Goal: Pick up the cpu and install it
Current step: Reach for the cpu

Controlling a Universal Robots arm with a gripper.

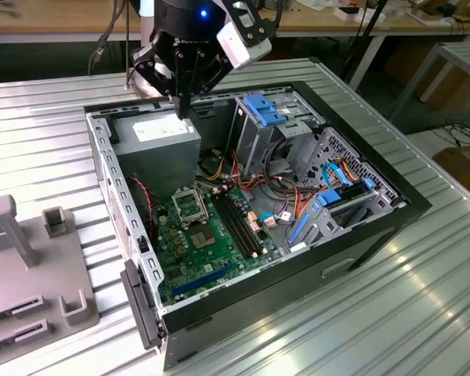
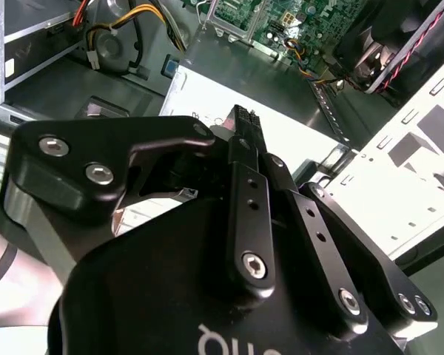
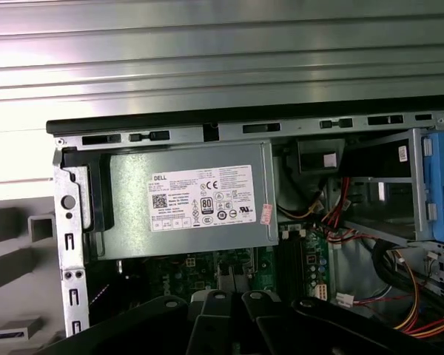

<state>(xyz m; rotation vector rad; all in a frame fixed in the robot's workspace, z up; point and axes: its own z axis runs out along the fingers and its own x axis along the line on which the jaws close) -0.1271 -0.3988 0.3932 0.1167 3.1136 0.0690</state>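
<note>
My gripper (image 1: 184, 108) hangs over the grey power supply (image 1: 160, 145) at the back of the open computer case (image 1: 407, 205), fingers pointing down. In the second wrist view the two black fingers (image 2: 244, 159) lie pressed together at their tips, so the gripper (image 2: 246, 117) is shut, with nothing visible between them. The cpu is out of view. The silver-framed socket (image 1: 189, 207) sits on the green motherboard (image 1: 219, 251), nearer the front than the gripper. In the first wrist view the power supply (image 3: 189, 200) lies straight ahead, beyond the gripper's black links (image 3: 229, 318).
Blue drive-cage latches (image 1: 266, 110) and bundled cables (image 1: 282, 196) fill the case toward the exterior view's right. Grey holders (image 1: 16, 251) stand on the ribbed metal table (image 1: 423, 313) at the exterior view's left. Memory slots (image 1: 239, 223) run beside the socket.
</note>
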